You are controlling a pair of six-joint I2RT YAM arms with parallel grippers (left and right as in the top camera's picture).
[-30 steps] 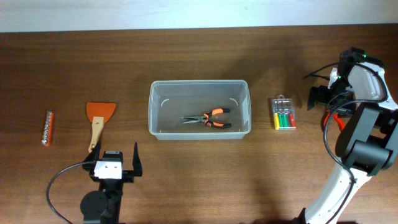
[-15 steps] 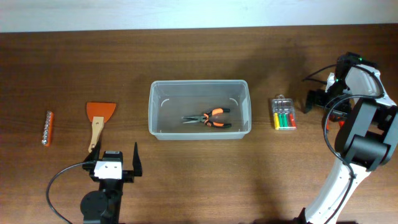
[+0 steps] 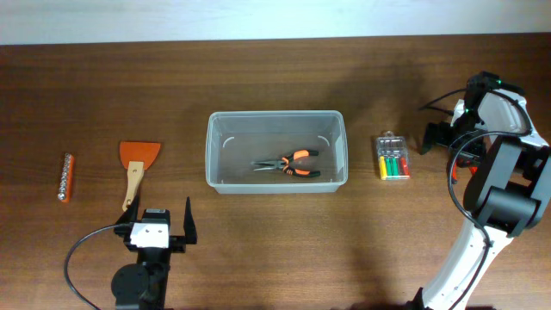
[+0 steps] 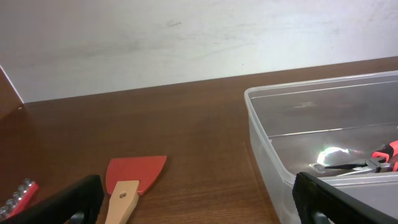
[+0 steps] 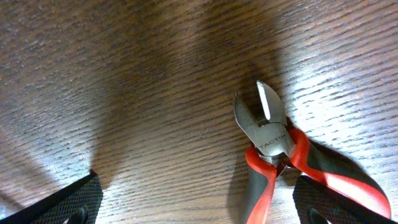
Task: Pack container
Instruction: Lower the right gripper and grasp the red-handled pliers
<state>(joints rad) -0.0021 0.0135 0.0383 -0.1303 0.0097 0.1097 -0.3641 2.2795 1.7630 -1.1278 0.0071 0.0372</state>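
Pliers (image 3: 288, 164) in container (image 3: 209, 151), red cutters (image 5: 270, 134) outside

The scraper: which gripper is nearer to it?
Left. The left gripper sits close to the scraper, at its handle end; the right gripper is far off, beyond the container.

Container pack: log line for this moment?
container: pliers inside | scraper, screwdriver set outside | left gripper: open, empty | right gripper: open, over red cutters

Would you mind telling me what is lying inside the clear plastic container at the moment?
Only a pair of orange-handled pliers lies on the floor of the container. The overhead view shows its whole floor; nothing there is covered.
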